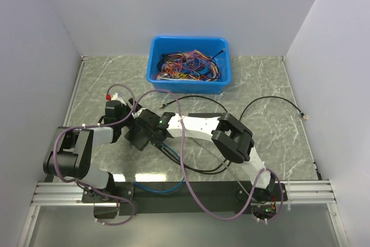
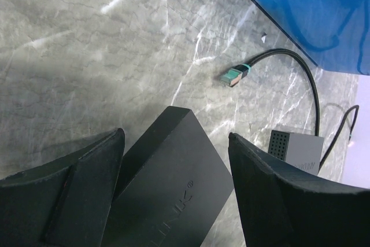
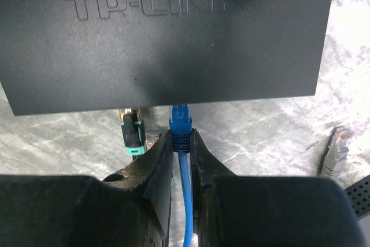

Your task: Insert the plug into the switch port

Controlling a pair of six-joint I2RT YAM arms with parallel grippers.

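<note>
Presently the blue plug (image 3: pixel 180 121) is pinched between the nearly closed fingers of the right gripper (image 3: pixel 180 137). Its tip is set against the near edge of the dark TP-LINK switch (image 3: pixel 167 44), where the switch port (image 3: pixel 180 109) row lies; whether it is seated cannot be told. A teal-booted plug (image 3: pixel 132 134) is seen just beside it at the same edge. The left gripper (image 2: pixel 176 137) is spread wide astride the switch, and contact with its sides cannot be judged.
</note>
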